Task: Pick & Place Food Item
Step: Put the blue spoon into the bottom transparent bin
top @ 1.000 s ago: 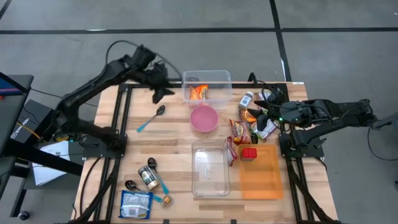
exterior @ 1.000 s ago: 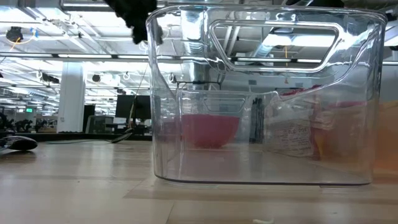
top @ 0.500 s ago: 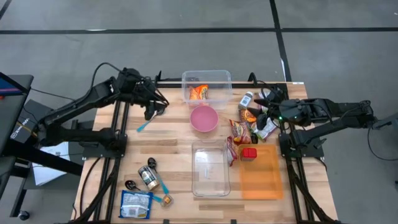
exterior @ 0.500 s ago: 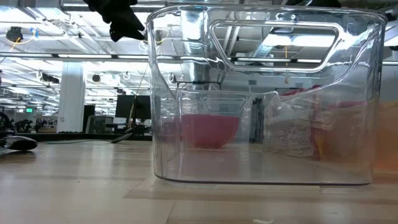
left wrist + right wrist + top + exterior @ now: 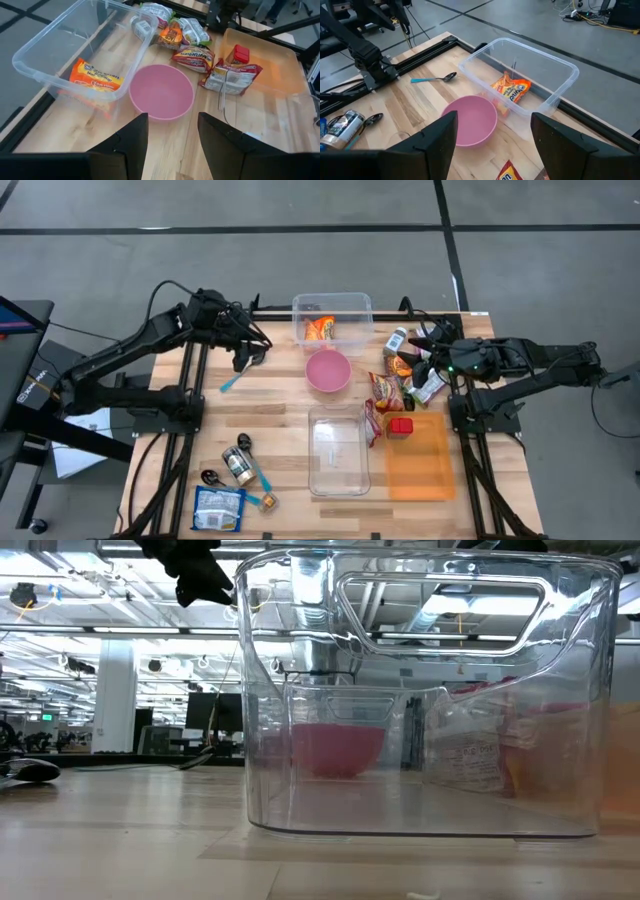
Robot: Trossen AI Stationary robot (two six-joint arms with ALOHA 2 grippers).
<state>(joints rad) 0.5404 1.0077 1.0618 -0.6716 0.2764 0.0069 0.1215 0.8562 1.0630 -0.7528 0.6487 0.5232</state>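
Spoons lie along the table's left side: a blue-handled spoon (image 5: 240,375) sits just beside the left gripper (image 5: 250,356), which hovers above the boards with its fingers parted and nothing between them. Toward the front edge lie a small can (image 5: 238,466), a dark spoon (image 5: 211,477) and a blue packet (image 5: 218,508).

Centre of the table: a clear bin (image 5: 334,305) at the far edge contains an orange noodle packet (image 5: 320,329), lying on the bin floor. A pink bowl (image 5: 327,370) stands just in front of that bin, right up against it. A second clear bin (image 5: 339,450), nearer the front, stands in line with the bowl.

Right side: several snack packets (image 5: 385,388) are heaped beside an orange tray (image 5: 418,457), which carries a small red container (image 5: 401,426). The right gripper (image 5: 422,356) hangs over the heap, fingers spread wide, gripping nothing visible.
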